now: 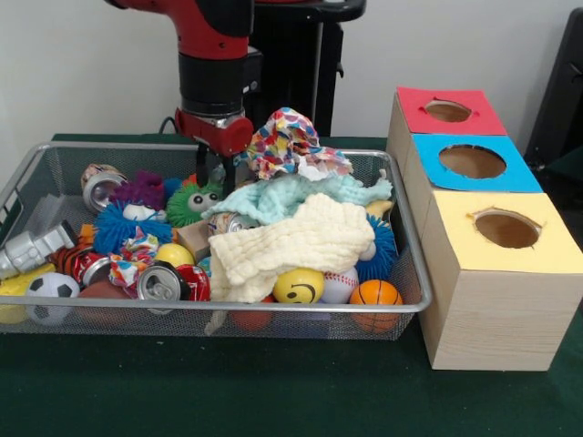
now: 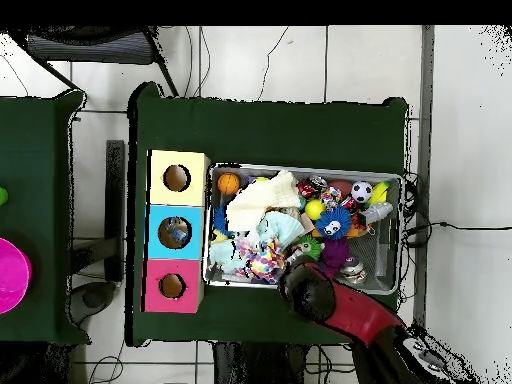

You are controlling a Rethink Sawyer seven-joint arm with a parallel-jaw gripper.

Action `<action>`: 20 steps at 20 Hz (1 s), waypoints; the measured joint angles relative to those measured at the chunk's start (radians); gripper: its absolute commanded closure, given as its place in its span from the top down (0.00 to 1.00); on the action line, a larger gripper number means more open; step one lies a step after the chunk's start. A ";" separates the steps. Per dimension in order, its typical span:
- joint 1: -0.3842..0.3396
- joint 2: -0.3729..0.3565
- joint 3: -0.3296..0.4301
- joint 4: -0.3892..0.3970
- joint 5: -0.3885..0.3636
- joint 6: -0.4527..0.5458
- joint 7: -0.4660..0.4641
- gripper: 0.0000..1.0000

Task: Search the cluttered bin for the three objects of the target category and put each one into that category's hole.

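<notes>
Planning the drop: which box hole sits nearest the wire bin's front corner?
The hole in the yellow-topped box; the blue-topped and red-topped boxes sit farther back.

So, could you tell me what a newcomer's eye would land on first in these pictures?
Probably the wire bin, heaped with balls, crushed cans, spiky toys and cloths, with a cream cloth draped over the middle. Next, the red and black arm coming down into the bin's far side, its gripper beside a green spiky toy. Then the row of wooden boxes beside the bin, topped red, blue and yellow, each with a round hole.
</notes>
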 measured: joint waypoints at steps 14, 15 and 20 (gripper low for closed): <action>-0.069 -0.104 0.031 0.064 0.000 0.062 0.000 1.00; -0.069 -0.104 0.032 0.065 0.000 0.062 0.000 1.00; -0.071 -0.104 0.052 0.068 0.000 0.062 0.000 1.00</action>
